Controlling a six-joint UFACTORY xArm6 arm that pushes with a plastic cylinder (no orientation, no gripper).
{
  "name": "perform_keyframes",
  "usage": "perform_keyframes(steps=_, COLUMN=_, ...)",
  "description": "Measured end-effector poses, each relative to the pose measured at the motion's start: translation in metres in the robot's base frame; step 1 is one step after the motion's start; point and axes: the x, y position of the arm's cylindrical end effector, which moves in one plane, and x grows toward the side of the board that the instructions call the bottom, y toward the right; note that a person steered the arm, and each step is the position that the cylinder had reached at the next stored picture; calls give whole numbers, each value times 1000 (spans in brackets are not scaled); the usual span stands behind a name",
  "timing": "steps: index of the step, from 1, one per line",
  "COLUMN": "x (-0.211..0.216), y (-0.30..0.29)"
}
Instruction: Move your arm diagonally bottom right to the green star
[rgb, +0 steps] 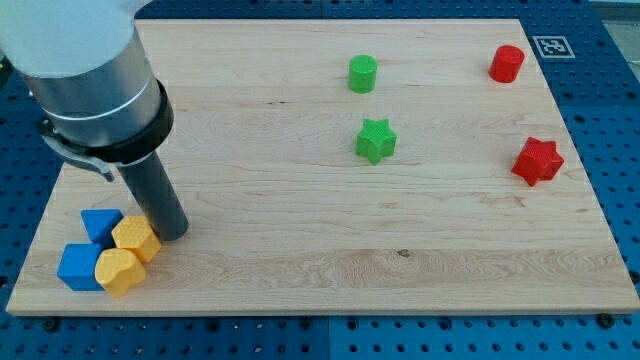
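Note:
The green star (376, 141) lies on the wooden board (330, 250), right of centre in the upper half. My tip (172, 235) rests on the board at the lower left, far to the left of the star and below its level. It stands right beside a yellow hexagonal block (135, 240), at that block's upper right edge. A green cylinder (363, 74) stands above the star.
A cluster sits at the lower left: a yellow hexagonal block, a yellow heart-shaped block below it, and two blue blocks (100, 224) (77, 267). A red cylinder (507, 63) and a red star (537, 161) sit at the right. The arm's grey body (85, 70) fills the upper left.

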Motion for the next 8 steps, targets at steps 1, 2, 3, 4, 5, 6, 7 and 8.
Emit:
perform_keyframes(steps=1, x=0, y=0)
perform_keyframes(steps=2, x=0, y=0)
perform_keyframes(steps=3, x=0, y=0)
perform_keyframes(steps=4, x=2, y=18)
perform_keyframes(steps=5, x=3, y=52)
perform_keyframes(steps=6, x=3, y=91)
perform_keyframes(steps=7, x=3, y=107)
perform_keyframes(steps=8, x=4, y=113)
